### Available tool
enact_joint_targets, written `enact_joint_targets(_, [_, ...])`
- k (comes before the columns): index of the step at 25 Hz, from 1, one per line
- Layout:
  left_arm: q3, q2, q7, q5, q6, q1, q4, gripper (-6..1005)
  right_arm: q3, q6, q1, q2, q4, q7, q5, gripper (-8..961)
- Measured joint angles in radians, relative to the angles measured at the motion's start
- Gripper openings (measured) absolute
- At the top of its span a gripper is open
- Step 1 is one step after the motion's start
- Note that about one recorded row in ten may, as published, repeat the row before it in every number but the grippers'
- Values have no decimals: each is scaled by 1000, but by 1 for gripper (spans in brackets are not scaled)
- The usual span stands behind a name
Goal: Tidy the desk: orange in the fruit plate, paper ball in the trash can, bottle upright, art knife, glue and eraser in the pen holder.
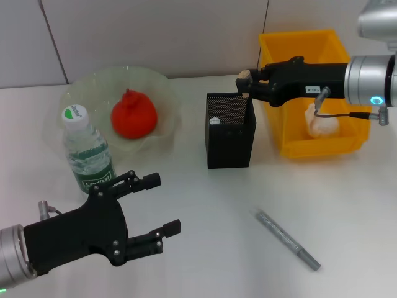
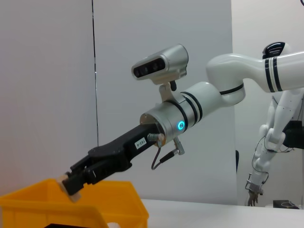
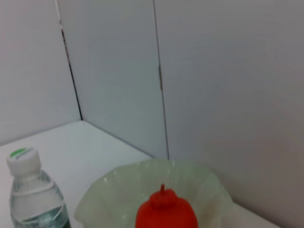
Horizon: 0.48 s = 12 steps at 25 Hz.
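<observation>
In the head view, the right gripper [image 1: 244, 81] reaches across from the right and hangs just above the back right corner of the pen holder [image 1: 230, 131], its fingers closed on the small beige eraser [image 1: 242, 80]. The pen holder stands on the white table [image 1: 205, 217], just beside the yellow trash can [image 1: 290, 144], where the paper ball [image 1: 321, 121] lies at the bottom. At the far left the orange [image 1: 133, 115] sits in the middle of the fruit plate [image 1: 87, 87]. The bottle [image 1: 87, 152] stands upright just in front of the plate, cap up. The left gripper [image 1: 162, 205] hovers low at the near left, fingers spread apart and holding nothing, just beside the bottle. A grey pen-like tool [image 1: 288, 239] lies flat on the table near the front right, well apart from the holder.

In the left wrist view, the right gripper [image 2: 71, 185] slants down over the rim of the trash can [image 2: 118, 202], pinching the eraser [image 2: 65, 182] at its tip.

In the right wrist view, the orange [image 3: 166, 213] rests in the fruit plate [image 3: 211, 190], and the bottle [image 3: 33, 194] stands upright near it.
</observation>
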<state>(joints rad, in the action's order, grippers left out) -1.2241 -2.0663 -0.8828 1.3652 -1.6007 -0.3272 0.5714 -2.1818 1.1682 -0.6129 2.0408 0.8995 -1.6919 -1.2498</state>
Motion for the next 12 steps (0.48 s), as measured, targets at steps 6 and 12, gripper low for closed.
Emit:
enact_joint_targets(6, [0, 0, 2, 0, 1, -3, -1, 803, 2, -11, -38, 2, -35, -6, 79, 302])
enact_joint_targets(12, [-1, 0, 2, 2, 2, -4, -1, 803, 2, -33, -41, 4, -36, -7, 90, 339])
